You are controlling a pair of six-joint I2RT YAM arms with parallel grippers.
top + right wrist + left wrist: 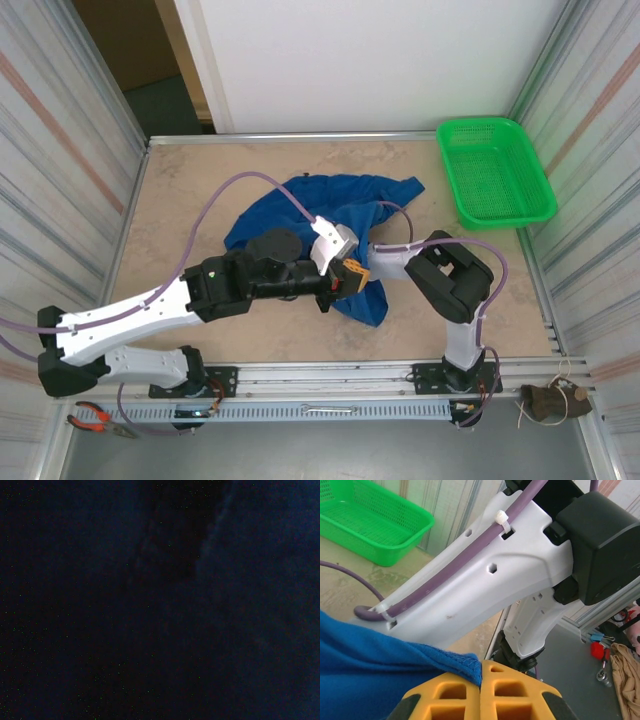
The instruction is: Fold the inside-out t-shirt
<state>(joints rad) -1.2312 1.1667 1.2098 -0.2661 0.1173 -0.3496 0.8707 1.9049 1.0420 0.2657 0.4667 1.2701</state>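
Observation:
The inside-out t-shirt [330,195] is a royal-blue crumpled heap in the middle of the table. My left gripper [352,272] reaches in from the left to the heap's near right side. Its yellow jaws are shut on a stitched edge of the shirt [370,670], which comes in from the left between the fingertips of the gripper [482,662]. The right arm [455,280] bends leftward and its end goes in under the blue cloth, so the right gripper is hidden. The right wrist view is dark blue cloth [225,605] close against the lens.
A green mesh basket [497,124] stands at the back right corner, also in the left wrist view [370,525]. The right arm's white link [495,575] crosses close in front of the left gripper. Pale striped walls flank the table. Red-handled pliers [95,417] lie below the front rail.

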